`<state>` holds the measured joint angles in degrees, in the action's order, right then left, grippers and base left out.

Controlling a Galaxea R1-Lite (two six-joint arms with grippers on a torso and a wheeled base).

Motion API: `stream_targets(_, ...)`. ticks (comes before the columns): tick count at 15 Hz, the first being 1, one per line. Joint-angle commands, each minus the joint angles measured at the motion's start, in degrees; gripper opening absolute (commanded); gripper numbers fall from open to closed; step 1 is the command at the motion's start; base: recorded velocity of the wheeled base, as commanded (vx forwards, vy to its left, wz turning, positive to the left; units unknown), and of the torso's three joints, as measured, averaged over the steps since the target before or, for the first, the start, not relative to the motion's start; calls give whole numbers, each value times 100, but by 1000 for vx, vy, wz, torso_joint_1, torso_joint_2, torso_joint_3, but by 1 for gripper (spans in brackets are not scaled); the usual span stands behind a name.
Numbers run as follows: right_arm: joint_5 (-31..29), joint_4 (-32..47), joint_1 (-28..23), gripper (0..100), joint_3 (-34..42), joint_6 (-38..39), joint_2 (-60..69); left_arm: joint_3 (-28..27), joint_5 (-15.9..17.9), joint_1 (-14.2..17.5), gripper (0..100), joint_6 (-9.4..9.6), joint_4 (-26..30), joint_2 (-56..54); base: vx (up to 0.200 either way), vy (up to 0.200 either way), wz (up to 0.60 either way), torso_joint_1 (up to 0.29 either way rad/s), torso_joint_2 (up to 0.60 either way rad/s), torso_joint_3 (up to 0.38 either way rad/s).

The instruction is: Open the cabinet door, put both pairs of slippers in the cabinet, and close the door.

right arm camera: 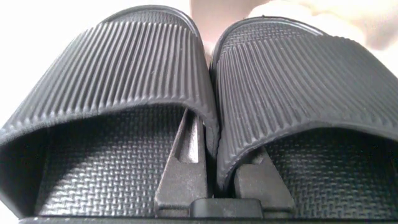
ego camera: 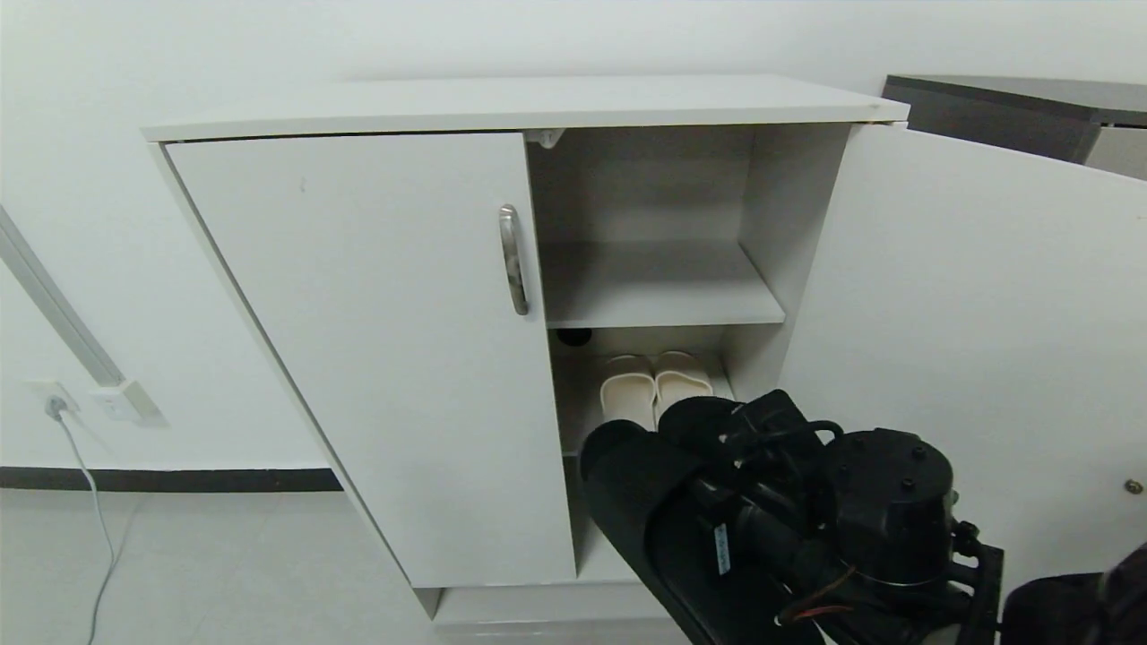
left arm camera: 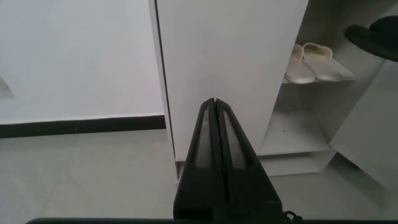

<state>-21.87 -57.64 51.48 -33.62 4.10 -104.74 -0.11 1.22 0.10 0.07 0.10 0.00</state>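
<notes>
Black slippers [right arm camera: 124, 74] sit pinched by their inner walls in my right gripper [right arm camera: 214, 168], just before the open cabinet [ego camera: 529, 103]. I'd hold them level and slide them onto the shelf [left arm camera: 292, 134] under the white pair [ego camera: 654, 387]. Left gripper [left arm camera: 214, 146] is closed, empty.

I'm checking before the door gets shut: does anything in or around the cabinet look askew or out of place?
Nothing stands out. The cream slippers sit neatly side by side on their shelf, and the right gripper holds the black slippers together in front of the opening.
</notes>
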Motion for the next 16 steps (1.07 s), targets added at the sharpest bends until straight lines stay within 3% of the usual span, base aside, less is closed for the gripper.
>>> stream_targets(1, -942, -11, 196, 0, -646, 3, -723, 2, 1, -1, 0, 1, -1, 0, 0, 0, 0, 0, 0, 0)
stream_targets(2, -1584, 130, 327, 0, -962, -5, -899, 2, 1, -1, 0, 1, -1, 0, 0, 0, 0, 0, 0, 0)
stream_targets(4, -1882, 974, 477, 0, -1322, 30, -749, 2, 1, -1, 0, 1, -1, 0, 0, 0, 0, 0, 0, 0)
stream_targets(8, -2049, 4621, 503, 0, -3335, 1445, 6, 2, 1, -1, 0, 1, -1, 0, 0, 0, 0, 0, 0, 0)
stream_targets(9, -2251, 4955, 503, 0, -3704, 1691, -11, 2, 1, -1, 0, 1, -1, 0, 0, 0, 0, 0, 0, 0)
stream_targets(11, -2524, 4867, 486, 0, -3906, 1533, -11, 2, -8, -1, 0, 1, -1, 0, 0, 0, 0, 0, 0, 0)
stream_targets(16, -2665, 3698, 336, 0, -3862, 1102, -363, 2, -8, -1, 0, -7, -1, 0, 0, 0, 0, 0, 0, 0)
